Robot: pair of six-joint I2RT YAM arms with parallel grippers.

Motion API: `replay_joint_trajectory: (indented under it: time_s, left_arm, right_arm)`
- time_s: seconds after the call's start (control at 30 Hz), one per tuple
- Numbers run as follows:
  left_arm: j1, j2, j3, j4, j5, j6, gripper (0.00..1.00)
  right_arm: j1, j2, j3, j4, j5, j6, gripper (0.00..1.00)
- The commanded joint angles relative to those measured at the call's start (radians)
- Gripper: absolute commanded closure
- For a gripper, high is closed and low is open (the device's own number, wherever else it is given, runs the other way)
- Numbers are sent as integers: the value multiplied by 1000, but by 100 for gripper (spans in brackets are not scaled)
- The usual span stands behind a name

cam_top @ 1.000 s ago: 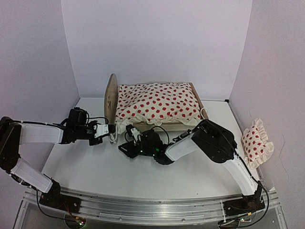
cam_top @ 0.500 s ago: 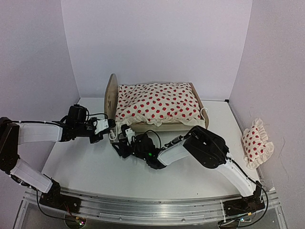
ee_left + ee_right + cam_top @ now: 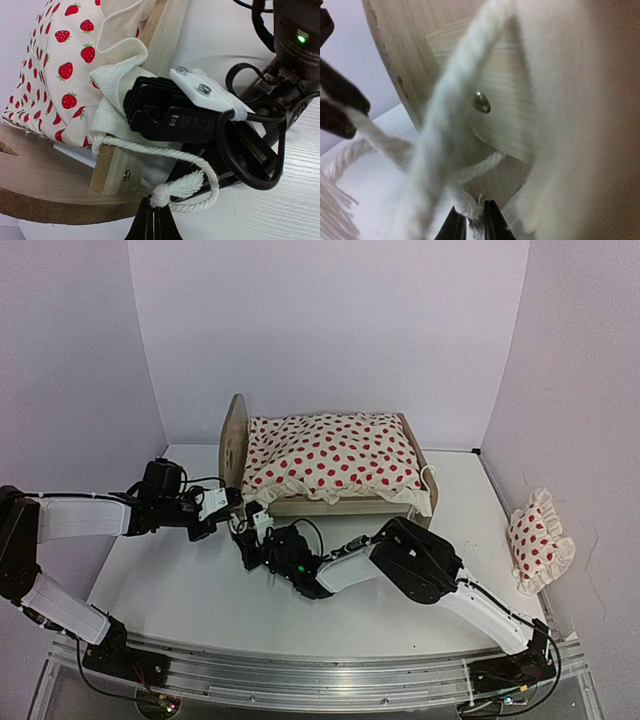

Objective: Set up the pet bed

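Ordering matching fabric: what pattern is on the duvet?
Red strawberries on cream; the duvet shows best in left wrist view.

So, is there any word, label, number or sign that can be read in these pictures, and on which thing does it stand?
No text can be read in any view.
The only sign is the paw-print holes cut in the headboard of the pet bed.

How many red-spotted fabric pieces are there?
2: the big duvet lies on the pet bed, and the small pillow sits apart against the right wall. More could hide beneath the duvet.
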Motion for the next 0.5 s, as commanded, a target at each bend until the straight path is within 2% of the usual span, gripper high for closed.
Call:
replay_joint_trajectory:
  time_s: [0.0, 0.13, 0.23, 0.37, 0.47]
  left_arm:
    - [0, -38, 81, -25, 11, -90, 100]
    - [1, -79, 162, -106, 17, -184, 100]
    - [1, -128, 216, -121, -35, -230, 100]
    - [8, -175, 263, -78, -146, -257, 100]
    - [27, -173, 285, -75, -205, -244, 100]
  right_arm:
    - [-9, 4, 2, 41, 49, 1, 100]
    - [-7, -97, -158, 63, 68, 53, 100]
    - [0, -204, -325, 40, 110, 124, 100]
    - [13, -352, -517, -90, 167, 193, 100]
    - [14, -406, -578, -188, 164, 239, 100]
